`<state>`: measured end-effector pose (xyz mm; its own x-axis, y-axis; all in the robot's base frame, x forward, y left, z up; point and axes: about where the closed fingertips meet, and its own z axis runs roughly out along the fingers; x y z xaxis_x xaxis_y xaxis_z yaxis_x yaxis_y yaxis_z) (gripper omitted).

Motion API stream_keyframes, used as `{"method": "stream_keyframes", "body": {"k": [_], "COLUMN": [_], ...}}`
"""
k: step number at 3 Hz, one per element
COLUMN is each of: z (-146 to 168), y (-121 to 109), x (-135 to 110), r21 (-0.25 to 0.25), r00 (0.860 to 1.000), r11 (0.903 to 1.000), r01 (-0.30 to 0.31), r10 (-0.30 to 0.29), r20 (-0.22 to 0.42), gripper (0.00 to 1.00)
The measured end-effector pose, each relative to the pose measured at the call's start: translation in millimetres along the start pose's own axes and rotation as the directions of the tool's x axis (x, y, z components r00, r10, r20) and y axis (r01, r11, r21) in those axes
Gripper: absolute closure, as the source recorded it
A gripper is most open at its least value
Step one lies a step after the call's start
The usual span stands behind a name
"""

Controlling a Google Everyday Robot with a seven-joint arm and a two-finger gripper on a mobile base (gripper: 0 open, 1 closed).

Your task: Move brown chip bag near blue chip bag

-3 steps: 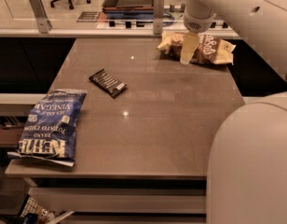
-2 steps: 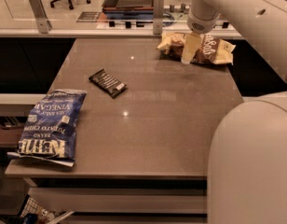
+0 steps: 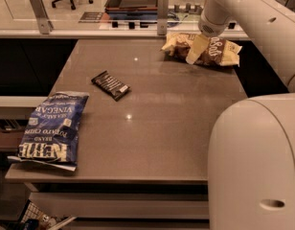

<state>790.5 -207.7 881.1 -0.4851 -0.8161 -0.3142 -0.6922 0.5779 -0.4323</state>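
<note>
The brown chip bag (image 3: 220,51) lies crinkled at the far right of the table, dark brown in the middle with pale yellow ends. My gripper (image 3: 197,50) is open just above the bag's middle, hanging from the white arm that comes in from the upper right. The blue chip bag (image 3: 52,130) lies flat at the near left corner of the table, partly over the left edge. The two bags are far apart, across the table's diagonal.
A small flat black snack packet (image 3: 110,85) lies left of the table's centre. The brown table (image 3: 157,128) ends in a glass partition with metal posts (image 3: 162,8) at the back. My white base (image 3: 255,166) fills the near right.
The arm's wrist has drifted slightly to the right over the brown chip bag. The bags and the packet have not moved.
</note>
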Motion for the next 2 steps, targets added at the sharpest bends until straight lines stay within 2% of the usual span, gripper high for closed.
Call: {"method": "stream_keyframes", "body": {"k": [1,2], "z": [16.5,40.9], "y": [-0.3,13.5], "x": [-2.2,-4.2], "r21": [-0.035,-0.101], "r00": [0.999,0.999], "r11": [0.9988,0.9938], "r01": [-0.035,-0.046], "r10": [0.035,0.047], "r20": [0.012,0.004], "gripper": [0.0,0.0]}}
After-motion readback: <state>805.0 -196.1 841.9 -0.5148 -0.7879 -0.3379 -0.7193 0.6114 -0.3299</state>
